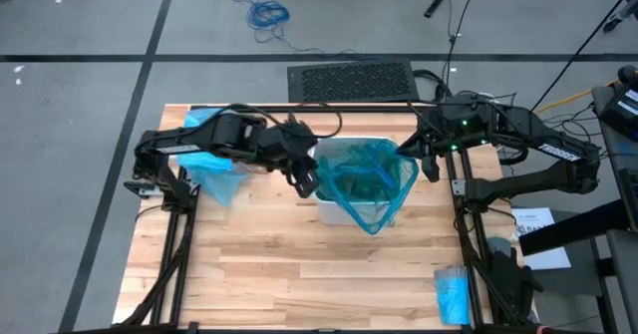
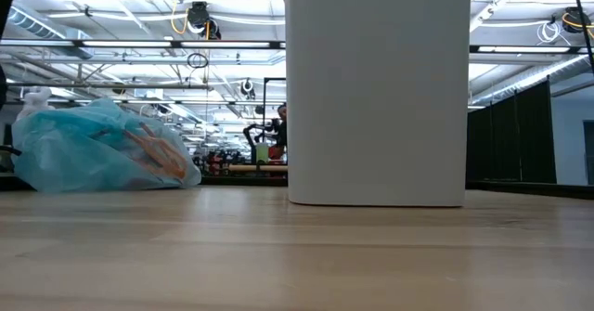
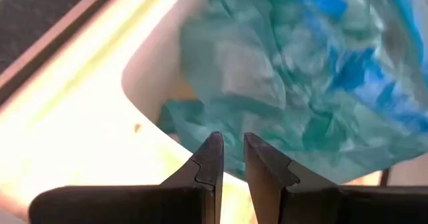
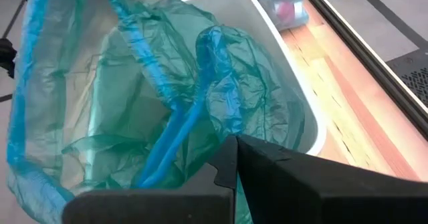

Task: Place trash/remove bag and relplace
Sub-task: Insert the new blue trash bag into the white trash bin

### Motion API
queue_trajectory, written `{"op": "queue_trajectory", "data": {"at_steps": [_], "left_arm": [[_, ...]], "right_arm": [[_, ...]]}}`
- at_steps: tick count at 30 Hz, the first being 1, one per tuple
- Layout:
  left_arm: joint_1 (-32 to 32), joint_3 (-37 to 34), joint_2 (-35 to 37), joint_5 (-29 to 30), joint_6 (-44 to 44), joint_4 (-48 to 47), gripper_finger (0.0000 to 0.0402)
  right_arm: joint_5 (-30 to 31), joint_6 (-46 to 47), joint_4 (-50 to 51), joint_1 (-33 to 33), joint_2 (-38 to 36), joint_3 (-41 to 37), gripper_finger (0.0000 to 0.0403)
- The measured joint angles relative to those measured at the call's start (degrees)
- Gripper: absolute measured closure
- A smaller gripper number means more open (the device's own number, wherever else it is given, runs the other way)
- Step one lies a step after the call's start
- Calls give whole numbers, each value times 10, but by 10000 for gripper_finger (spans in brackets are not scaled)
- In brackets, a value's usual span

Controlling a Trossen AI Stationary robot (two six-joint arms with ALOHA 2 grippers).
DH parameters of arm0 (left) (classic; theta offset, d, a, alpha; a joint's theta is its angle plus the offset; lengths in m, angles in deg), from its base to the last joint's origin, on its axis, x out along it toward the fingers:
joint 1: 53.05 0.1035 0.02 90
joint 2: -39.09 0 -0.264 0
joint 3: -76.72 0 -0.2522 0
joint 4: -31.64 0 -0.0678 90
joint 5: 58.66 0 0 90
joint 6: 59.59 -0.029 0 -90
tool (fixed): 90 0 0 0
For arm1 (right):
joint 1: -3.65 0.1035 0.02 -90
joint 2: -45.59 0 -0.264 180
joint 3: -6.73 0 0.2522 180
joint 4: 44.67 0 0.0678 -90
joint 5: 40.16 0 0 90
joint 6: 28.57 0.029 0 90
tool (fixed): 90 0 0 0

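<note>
From the left arm's wrist, the left tool (image 3: 229,158) shows its two dark fingers (image 3: 208,164) standing close together with only a narrow slit between them, nothing caught in it. Just past their tips sits the white bin (image 3: 144,83), its rounded rim curving away over the pale wooden table (image 3: 60,137). A crinkly teal-green plastic bag (image 3: 281,83) billows out of the bin's mouth and fills most of the sight, with brighter blue folds (image 3: 321,3) along its far side. A dark mat (image 3: 40,10) lies beyond the table's edge.
</note>
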Motion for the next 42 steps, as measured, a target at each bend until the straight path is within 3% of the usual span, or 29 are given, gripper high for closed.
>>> {"op": "queue_trajectory", "data": {"at_steps": [6,12,15,20,31,42], "left_arm": [[0,0,32,52,-52,26,345],[0,1,40,51,-175,101,345],[0,0,32,19,-240,101,344],[21,0,33,-46,-197,103,324],[52,27,29,-127,-168,181,232],[68,25,-26,-197,-197,185,221]], "right_arm": [[4,9,-20,0,0,0,399],[11,38,-63,0,5,0,399],[38,39,-74,0,11,0,399],[61,39,-81,0,25,0,399],[62,38,-86,0,36,0,399],[62,37,-91,0,36,0,399]]}}
